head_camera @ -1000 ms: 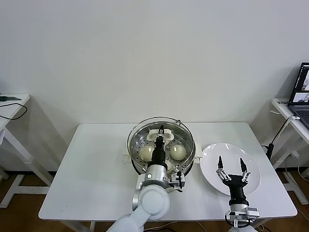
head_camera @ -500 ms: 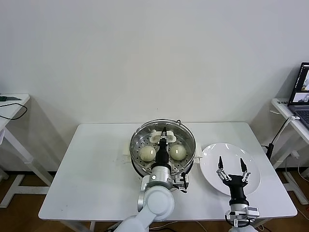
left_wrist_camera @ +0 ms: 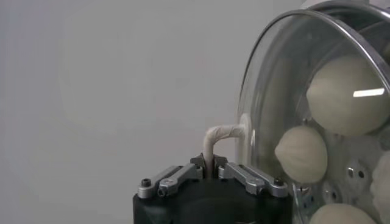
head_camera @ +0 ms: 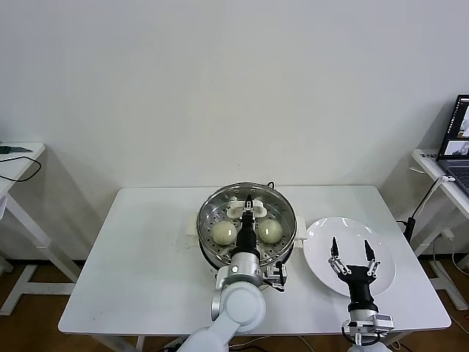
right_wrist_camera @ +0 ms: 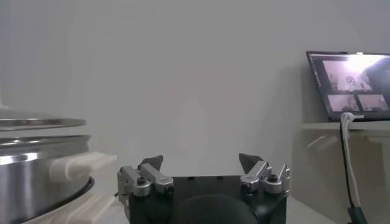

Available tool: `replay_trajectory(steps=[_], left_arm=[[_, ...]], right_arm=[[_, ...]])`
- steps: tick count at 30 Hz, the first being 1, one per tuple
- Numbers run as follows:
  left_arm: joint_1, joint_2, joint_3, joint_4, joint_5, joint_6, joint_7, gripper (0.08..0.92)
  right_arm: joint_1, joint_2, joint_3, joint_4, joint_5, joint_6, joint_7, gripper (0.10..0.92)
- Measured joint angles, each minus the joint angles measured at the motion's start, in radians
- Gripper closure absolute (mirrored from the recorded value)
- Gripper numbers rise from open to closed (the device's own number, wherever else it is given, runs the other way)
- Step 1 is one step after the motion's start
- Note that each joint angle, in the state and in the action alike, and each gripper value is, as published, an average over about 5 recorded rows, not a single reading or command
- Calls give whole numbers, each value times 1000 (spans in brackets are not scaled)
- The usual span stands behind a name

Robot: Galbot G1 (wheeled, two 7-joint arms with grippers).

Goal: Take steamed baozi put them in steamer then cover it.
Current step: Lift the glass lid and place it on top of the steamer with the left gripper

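One left claw (head_camera: pixel 250 208) grips the cover (head_camera: pixel 220 199) over the steamer (head_camera: pixel 282 248).

Cream-white baozi (head_camera: pixel 224 232), shiny silver steamer (head_camera: pixel 208 220), white plate (head_camera: pixel 386 253), white table (head_camera: pixel 139 257)

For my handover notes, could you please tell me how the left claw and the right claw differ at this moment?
The left claw is shut on the cover by its white handle, over the steamer; the right claw is open and holds nothing. The left claw is over the baozi in the steamer, while the right claw hangs over the empty white plate. Both are black and point away from the robot.
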Motion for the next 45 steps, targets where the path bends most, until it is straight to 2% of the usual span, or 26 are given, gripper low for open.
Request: replay_trajectory(steps=[20,45], left_arm=[[3,-24,-8,26,-1,-9,-13,812],[28,-22,-32,24,-1,-27,-31,812]], right_arm=[[7,-2,-2,-3,0,0,-3,203],[7,-3,-9,1,-5,0,-7,203]])
